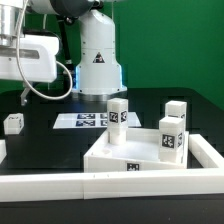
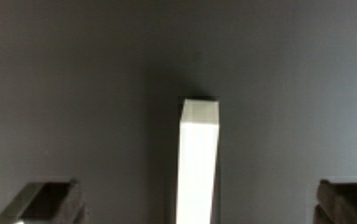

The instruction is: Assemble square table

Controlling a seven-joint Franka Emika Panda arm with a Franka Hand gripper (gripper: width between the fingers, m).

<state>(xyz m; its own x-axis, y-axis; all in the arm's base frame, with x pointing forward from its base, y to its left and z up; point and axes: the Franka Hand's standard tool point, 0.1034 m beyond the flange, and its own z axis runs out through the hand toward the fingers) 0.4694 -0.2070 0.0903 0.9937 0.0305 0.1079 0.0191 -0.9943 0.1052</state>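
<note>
My claw (image 2: 189,205) hangs with its two dark fingertips (image 2: 33,203) set wide apart and nothing held between them; in the wrist view a long white bar (image 2: 196,160) runs lengthwise under the gap, touched by neither finger; I cannot tell from that view which part it is. In the exterior view my arm sits high at the exterior view's left, well away from the parts; the square tabletop slab (image 1: 125,152) lies flat on the worktop at the front; three tagged legs stand upright on or beside it: one at its back edge (image 1: 118,113), one at its right corner (image 1: 169,139), one behind that (image 1: 177,110); a fourth leg (image 1: 14,123) lies alone at the exterior view's left; the marker board (image 1: 88,121) lies flat behind the slab; long white border bars (image 1: 100,185) frame the front.
</note>
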